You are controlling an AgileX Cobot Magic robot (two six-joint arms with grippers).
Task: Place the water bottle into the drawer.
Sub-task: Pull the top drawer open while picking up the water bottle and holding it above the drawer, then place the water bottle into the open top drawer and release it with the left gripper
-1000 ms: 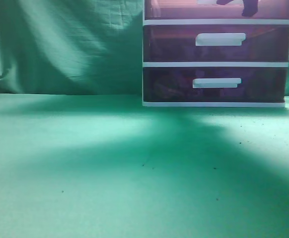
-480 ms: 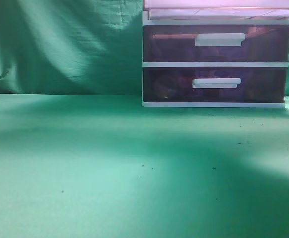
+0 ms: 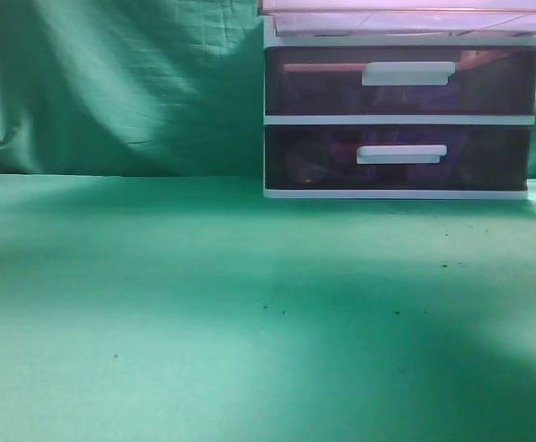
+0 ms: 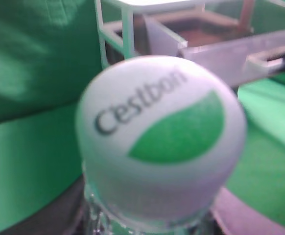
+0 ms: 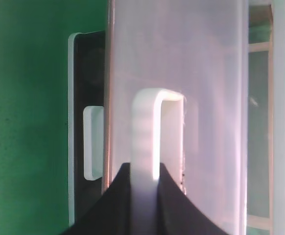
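Currently the right pincer is clamped on the white bar handle of the drawer, one dark finger on each side of the bar. Beyond it, the drawer front projects from the white-framed cabinet, overhanging the two lower drawers. Directly before the left wrist camera, the water bottle shows its white cap printed "C'estbon". Whether the left pincer is apart or closed cannot be determined. Green cloth covers the worktop.
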